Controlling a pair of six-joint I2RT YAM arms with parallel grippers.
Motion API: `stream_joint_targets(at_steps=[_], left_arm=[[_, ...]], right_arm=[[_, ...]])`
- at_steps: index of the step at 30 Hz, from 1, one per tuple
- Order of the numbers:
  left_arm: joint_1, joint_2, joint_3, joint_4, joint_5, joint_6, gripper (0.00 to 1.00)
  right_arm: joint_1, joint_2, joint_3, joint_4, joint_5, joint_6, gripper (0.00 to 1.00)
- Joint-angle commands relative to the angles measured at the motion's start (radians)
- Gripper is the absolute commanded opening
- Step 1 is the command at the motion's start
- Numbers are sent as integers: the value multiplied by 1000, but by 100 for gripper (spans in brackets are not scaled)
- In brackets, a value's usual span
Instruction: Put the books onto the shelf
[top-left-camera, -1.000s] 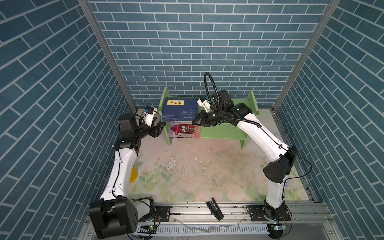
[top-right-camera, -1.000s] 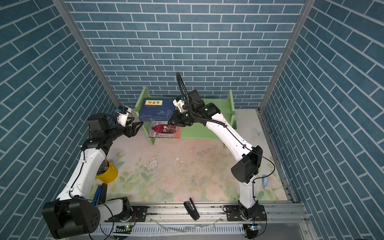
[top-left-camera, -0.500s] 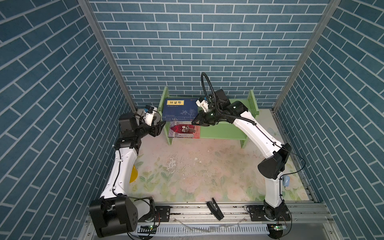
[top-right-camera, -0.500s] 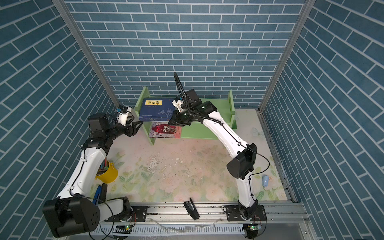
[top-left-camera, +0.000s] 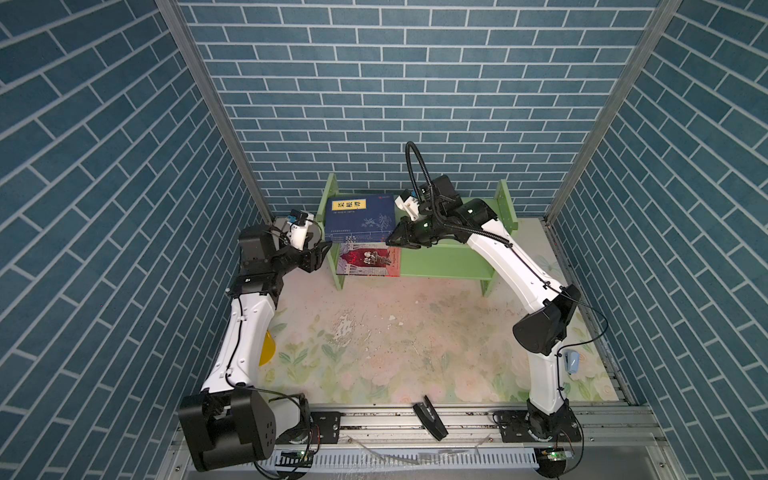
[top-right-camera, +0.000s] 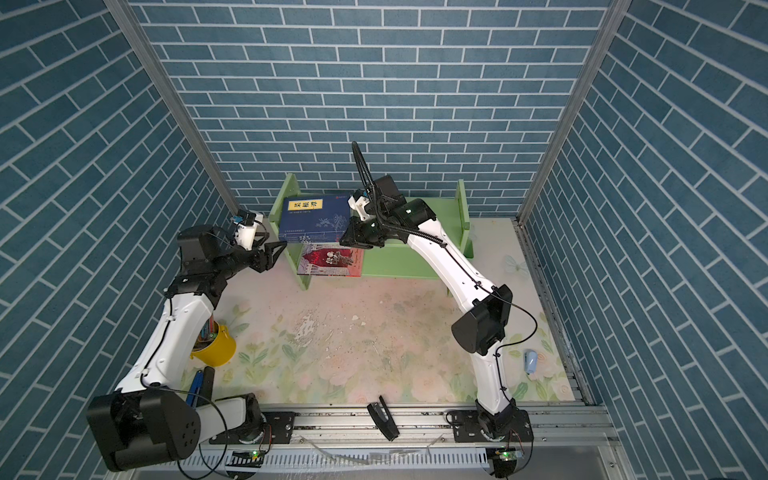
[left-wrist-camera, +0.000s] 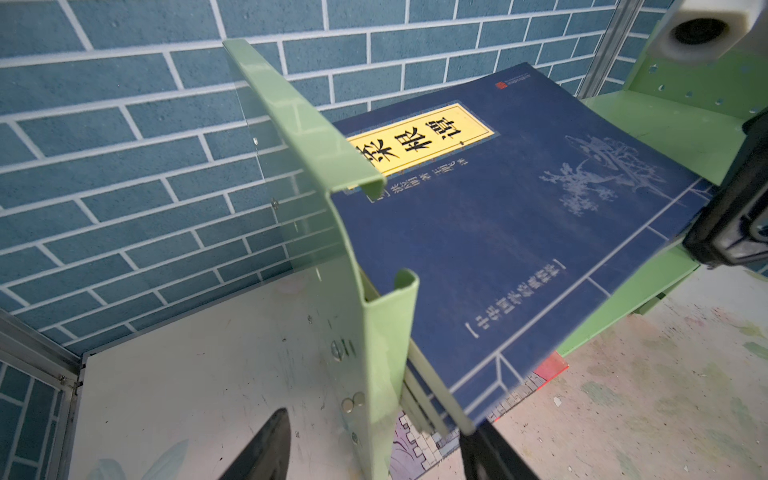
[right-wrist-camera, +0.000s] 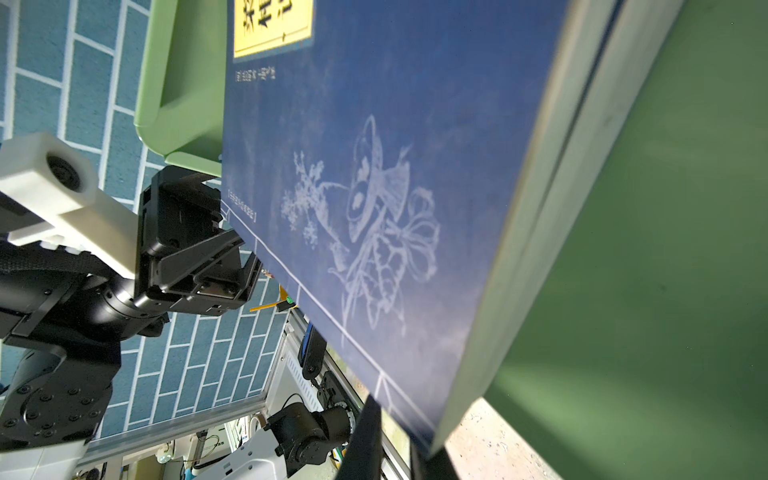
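The shelf (top-left-camera: 440, 262) (top-right-camera: 395, 259) (left-wrist-camera: 332, 232) (right-wrist-camera: 665, 249) stands against the back wall. Its upper tier carries a flat stack of blue books (top-left-camera: 359, 218) (top-right-camera: 311, 220) (left-wrist-camera: 498, 232) (right-wrist-camera: 374, 166), set against the left side panel and jutting out past the tier's front edge. The left wrist view shows several page edges under the top cover, but how many cannot be told. On the lower tier, under the stack, the red book (top-left-camera: 368, 262) (top-right-camera: 330, 259) (left-wrist-camera: 548, 368) lies cover up. A yellow bucket (top-right-camera: 216, 347) beside the left arm holds coloured sticks too small to name.

The right gripper (top-left-camera: 392, 239) (top-right-camera: 345, 240) (right-wrist-camera: 399, 440) is clamped on the stack's front right corner. The left gripper (top-left-camera: 322, 251) (top-right-camera: 276, 249) (left-wrist-camera: 374, 457) has its jaws apart and holds nothing. It sits at the shelf's left front post, with one finger (left-wrist-camera: 266, 444) outside the side panel and the other just under the stack's front left corner. Whether that finger touches the stack cannot be told.

The top cover bears a yellow label with the black characters 菜根谭 and a small red seal mark in one corner. It also has white frame lines and a white line drawing of a butterfly over flowers. Its small white print is too fine to read. The red book shows a castle picture with pale title characters that cannot be made out.
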Motion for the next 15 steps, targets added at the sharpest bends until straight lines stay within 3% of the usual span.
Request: stream_joint_targets(at_steps=[1, 11, 15], left_arm=[[-3, 6, 21, 29, -12, -10, 66], [5, -32, 60, -205, 86, 117, 65], [12, -32, 96, -231, 84, 111, 65]], right_arm=[[-4, 21, 37, -24, 6, -38, 16], [-2, 0, 30, -29, -21, -37, 16], [2, -5, 28, -30, -25, -37, 16]])
